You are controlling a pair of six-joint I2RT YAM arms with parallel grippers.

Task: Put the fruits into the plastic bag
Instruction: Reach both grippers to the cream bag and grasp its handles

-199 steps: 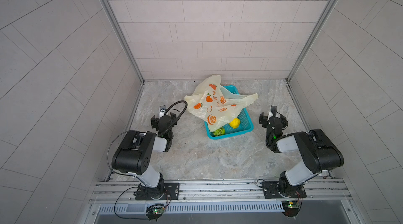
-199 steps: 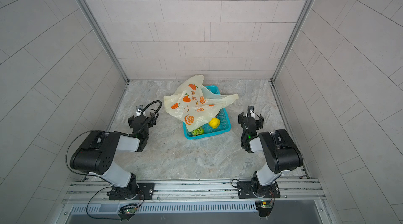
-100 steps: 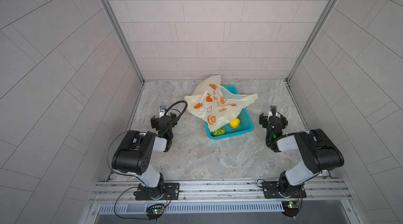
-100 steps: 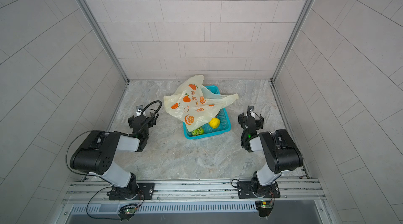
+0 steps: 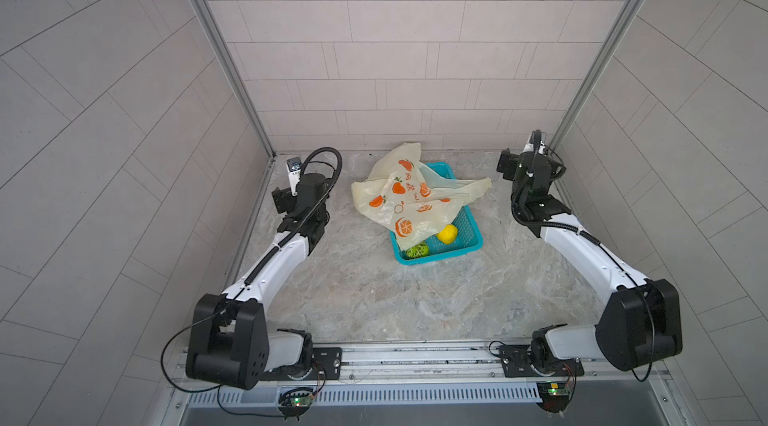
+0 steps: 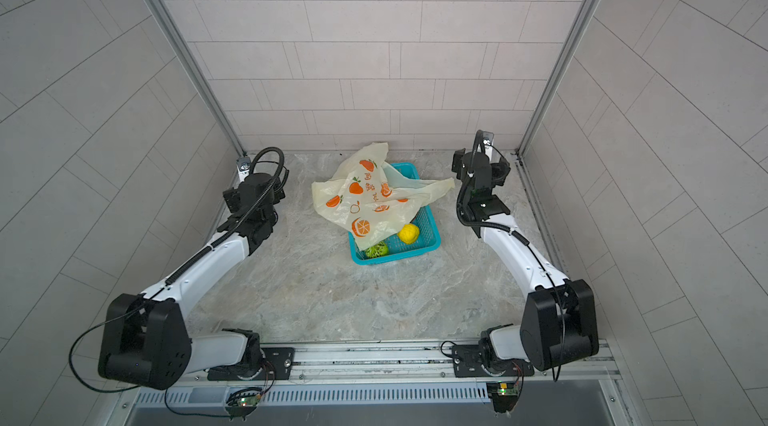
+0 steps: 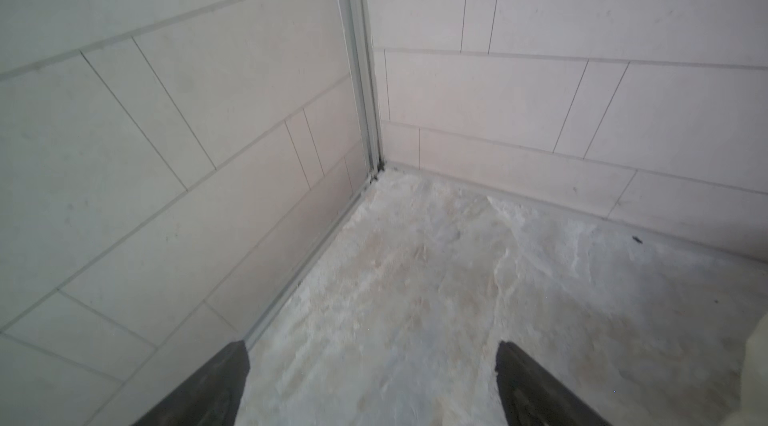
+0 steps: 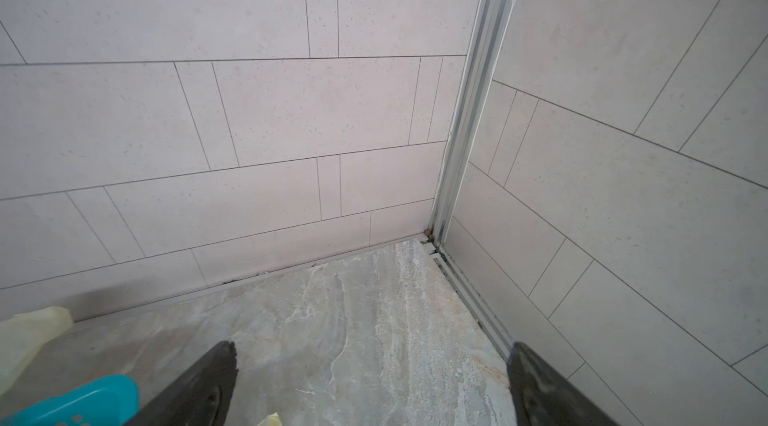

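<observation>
Both top views up. The bag point(image 5: 415, 199) lies crumpled, draped over the back and left of the basket point(image 5: 453, 253), which sits mid-table toward the back wall point(image 5: 395, 71). Part of the bag spills onto the table point(image 5: 374, 303). Two fruits show in the basket's near end: a yellow fruit point(image 5: 446, 233) and, just left of it by the front rim, a green fruit point(image 5: 417, 250) with the bag's edge overlapping it. What else sits under the bag, I can't tell. My left arm point(image 5: 282, 258) reaches up the left side, its wrist near the back-left corner point(image 5: 272, 154), apart from the bag. My right arm point(image 5: 582, 245) does the same on the right, its wrist by the back-right corner point(image 5: 550, 150), near the bag's right tip.

Left wrist now. The left gripper point(image 7: 372, 351) has its fingers spread wide with only bare table between them, aimed into the corner. A sliver of bag shows at the frame edge.

Right wrist. The right gripper point(image 8: 372, 347) is spread wide too, holding nothing, aimed at its own corner. Beside one finger I see the basket's corner, and a fold of bag beyond it.
</observation>
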